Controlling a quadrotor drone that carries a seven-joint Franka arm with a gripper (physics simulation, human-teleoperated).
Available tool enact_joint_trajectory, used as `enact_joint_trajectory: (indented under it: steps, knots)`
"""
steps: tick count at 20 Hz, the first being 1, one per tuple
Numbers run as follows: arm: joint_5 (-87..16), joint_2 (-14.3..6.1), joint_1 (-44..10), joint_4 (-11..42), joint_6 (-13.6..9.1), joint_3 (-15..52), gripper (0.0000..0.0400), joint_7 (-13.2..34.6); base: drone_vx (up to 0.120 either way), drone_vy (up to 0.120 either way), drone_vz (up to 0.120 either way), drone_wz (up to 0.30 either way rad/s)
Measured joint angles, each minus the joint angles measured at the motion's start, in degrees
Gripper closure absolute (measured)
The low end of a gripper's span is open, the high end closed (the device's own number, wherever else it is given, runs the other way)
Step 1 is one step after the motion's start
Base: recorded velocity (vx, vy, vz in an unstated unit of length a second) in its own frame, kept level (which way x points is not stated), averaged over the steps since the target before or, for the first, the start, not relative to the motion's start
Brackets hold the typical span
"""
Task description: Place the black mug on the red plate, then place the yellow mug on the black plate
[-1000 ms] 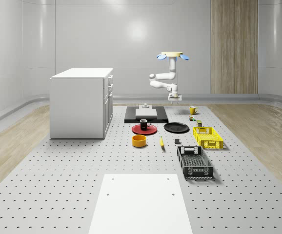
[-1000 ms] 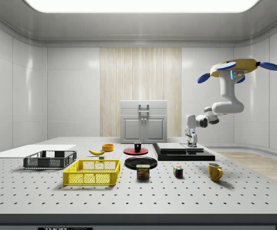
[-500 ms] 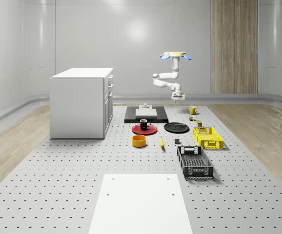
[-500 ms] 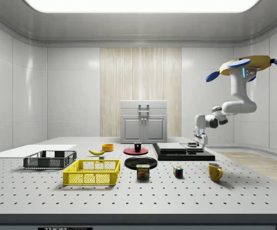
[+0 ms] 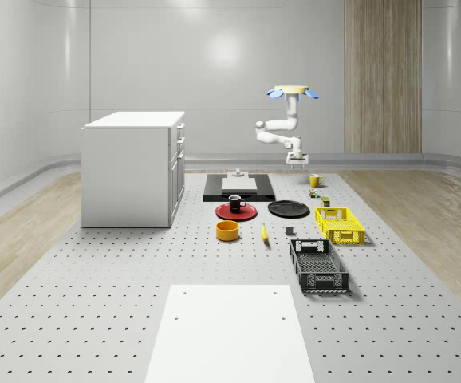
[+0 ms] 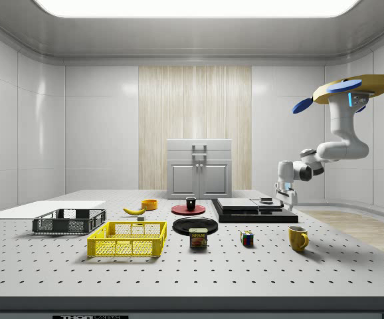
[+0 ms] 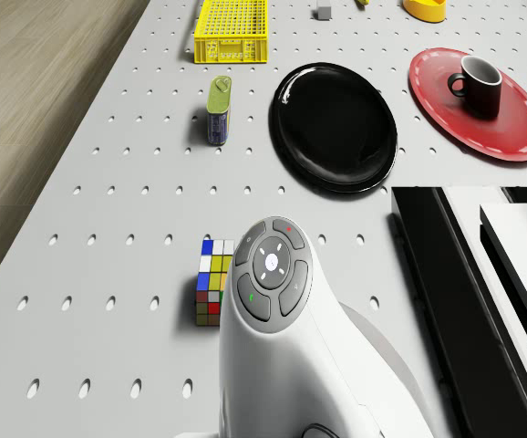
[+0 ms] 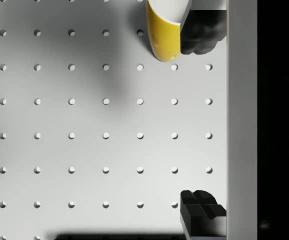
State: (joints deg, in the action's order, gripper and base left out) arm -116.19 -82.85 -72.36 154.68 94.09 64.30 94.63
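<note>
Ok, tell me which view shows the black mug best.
The drone view: the black mug stands upright on the red plate, its handle and white inside plain to see. The side view and whole-scene view show it far off and tiny on that plate.

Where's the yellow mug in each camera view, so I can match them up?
Whole-scene view: the yellow mug stands at the table's far end, right of the black platform, just below the open gripper.
Side view: the mug is in the right foreground, right of the multicoloured cube.
Wrist view: the mug is beside one gripper fingertip.
Shared landmark: the black platform, also in the drone view.
</note>
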Motion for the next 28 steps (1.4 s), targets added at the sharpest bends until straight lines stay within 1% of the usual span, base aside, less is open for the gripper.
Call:
enact_joint_trajectory:
  steps: [9, 13, 14, 18, 19, 23, 27, 28]
  knots:
    - [0.01, -0.01, -0.01, 0.0, 0.01, 0.0, 0.0, 0.01, 0.0, 0.12, -0.013, 0.0]
    - [0.01, -0.02, -0.01, 0.0, 0.02, 0.0, 0.0, 0.01, 0.0, 0.12, -0.12, 0.0]
    - [0.01, -0.02, -0.01, 0.0, 0.02, 0.0, 0.0, 0.01, 0.0, 0.12, 0.0, 0.0]
    - [0.01, -0.02, -0.01, 0.0, 0.02, 0.0, 0.0, 0.01, 0.09, 0.12, 0.0, 0.0]
    - [0.02, -0.03, -0.01, 0.0, 0.02, 0.0, 0.0, 0.01, 0.0, 0.12, 0.0, 0.0]
    - [0.02, -0.03, -0.02, 0.0, 0.03, 0.0, 0.0, 0.01, 0.0, 0.01, 0.0, 0.0]
    - [0.02, -0.03, -0.02, 0.0, 0.03, 0.0, 0.0, 0.01, 0.0, 0.0, -0.11, 0.0]
    - [0.02, -0.04, -0.02, 0.0, 0.03, 0.0, 0.0, 0.01, 0.0, -0.12, -0.08, 0.0]
